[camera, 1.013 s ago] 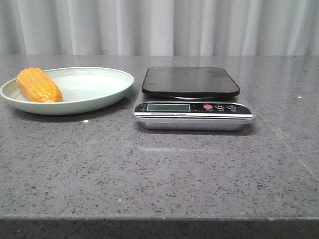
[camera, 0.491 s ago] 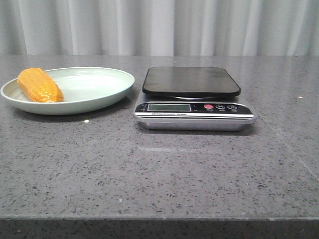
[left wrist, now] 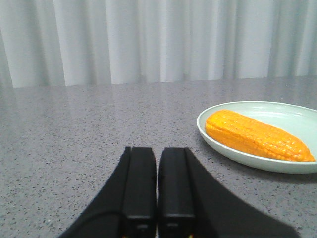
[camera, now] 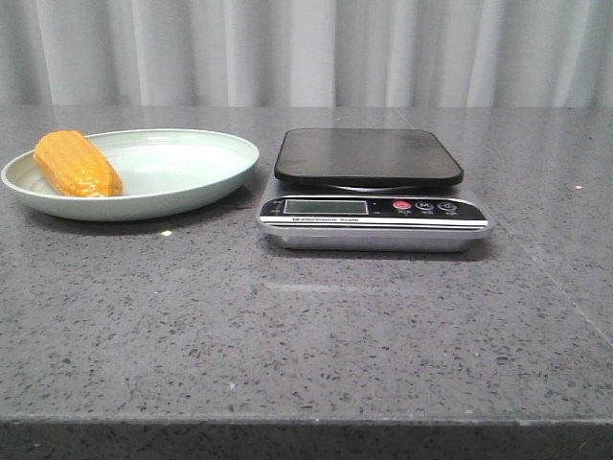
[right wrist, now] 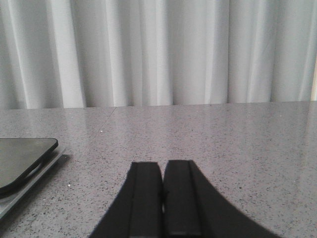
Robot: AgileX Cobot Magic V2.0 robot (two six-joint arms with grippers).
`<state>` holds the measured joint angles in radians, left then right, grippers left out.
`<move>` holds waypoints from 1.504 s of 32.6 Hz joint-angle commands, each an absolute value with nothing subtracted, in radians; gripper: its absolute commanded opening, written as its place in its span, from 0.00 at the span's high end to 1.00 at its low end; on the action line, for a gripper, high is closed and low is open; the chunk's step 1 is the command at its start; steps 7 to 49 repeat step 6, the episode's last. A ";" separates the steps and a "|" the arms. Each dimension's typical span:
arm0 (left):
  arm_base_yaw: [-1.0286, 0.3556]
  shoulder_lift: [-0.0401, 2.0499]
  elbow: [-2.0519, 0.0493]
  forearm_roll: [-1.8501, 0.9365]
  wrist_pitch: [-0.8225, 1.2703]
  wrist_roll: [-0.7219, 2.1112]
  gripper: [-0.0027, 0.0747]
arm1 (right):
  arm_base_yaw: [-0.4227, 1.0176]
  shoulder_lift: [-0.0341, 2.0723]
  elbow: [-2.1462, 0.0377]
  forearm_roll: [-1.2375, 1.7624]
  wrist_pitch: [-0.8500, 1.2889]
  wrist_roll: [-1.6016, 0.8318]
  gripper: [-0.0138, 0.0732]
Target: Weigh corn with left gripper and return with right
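The corn (camera: 77, 164) lies on the plate (camera: 192, 187), left of the scale (camera: 374, 201). Both the left gripper (left wrist: 158, 186) and right gripper (right wrist: 163, 198) have their fingers pressed together, holding nothing.

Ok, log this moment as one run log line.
corn: on plate | scale: bare | left gripper: shut, empty | right gripper: shut, empty

You've got a grey speckled stone table (camera: 306, 326) carrying everything. Two things sit directly on it: a pale green plate (camera: 182, 177) on the left side, and just beside its right rim a silver kitchen scale (camera: 374, 225) with black platform, near center. Plate and scale look apart, not touching.
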<state>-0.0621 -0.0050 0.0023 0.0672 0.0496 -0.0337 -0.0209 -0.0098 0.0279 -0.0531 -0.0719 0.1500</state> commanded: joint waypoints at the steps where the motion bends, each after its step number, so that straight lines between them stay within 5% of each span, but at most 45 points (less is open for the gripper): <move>1: -0.069 -0.024 0.011 0.066 -0.027 -0.043 0.80 | -0.024 -0.027 0.020 -0.054 -0.160 0.138 0.67; 49: -0.069 -0.024 0.011 0.066 -0.027 -0.043 0.80 | -0.024 -0.027 0.020 -0.054 -0.160 0.138 0.67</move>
